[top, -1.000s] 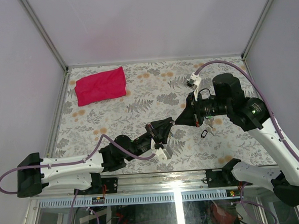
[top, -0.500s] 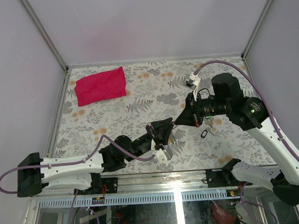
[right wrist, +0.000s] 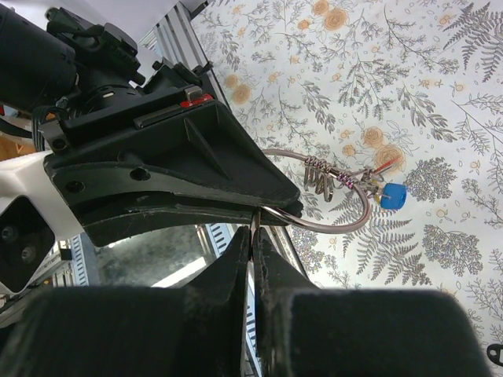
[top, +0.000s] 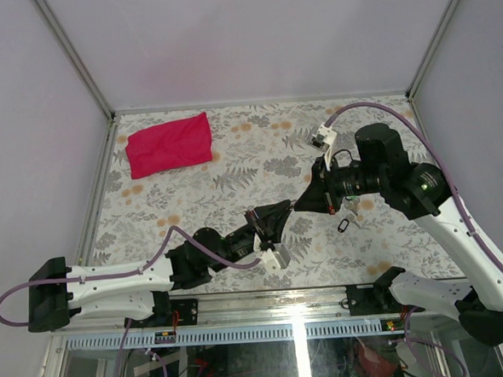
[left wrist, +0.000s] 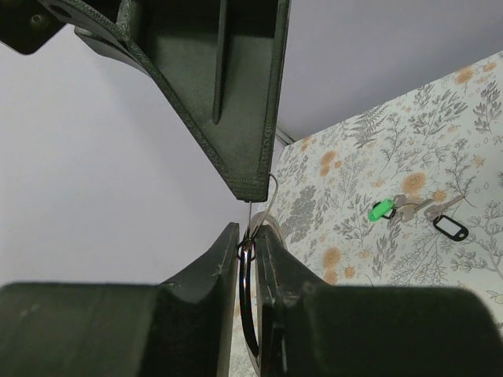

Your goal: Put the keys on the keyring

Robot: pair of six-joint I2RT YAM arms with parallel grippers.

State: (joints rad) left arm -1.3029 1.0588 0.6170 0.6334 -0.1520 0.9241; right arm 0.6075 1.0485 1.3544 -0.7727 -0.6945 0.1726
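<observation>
My left gripper [left wrist: 247,236] is shut on the keyring [left wrist: 247,292], which stands edge-on between its jaws. In the right wrist view the keyring [right wrist: 346,226] curves out from under the left gripper [right wrist: 165,177], carrying a cluster of keys with a blue tag [right wrist: 391,195]. My right gripper [right wrist: 253,234] is shut on a thin part of the same ring. From above, the two grippers [top: 279,214] [top: 300,205] meet tip to tip over the table's middle. A green-tagged key [left wrist: 383,210] and plain silver keys [left wrist: 416,208] lie loose on the table.
A black key tag [top: 343,225] lies on the floral tabletop just right of the grippers. A red cloth [top: 169,144] sits at the far left corner. Metal frame posts and white walls close in the table on three sides.
The right gripper has not moved. The left jaws loosened a little on the ring and closed again. Nothing on the table has moved.
</observation>
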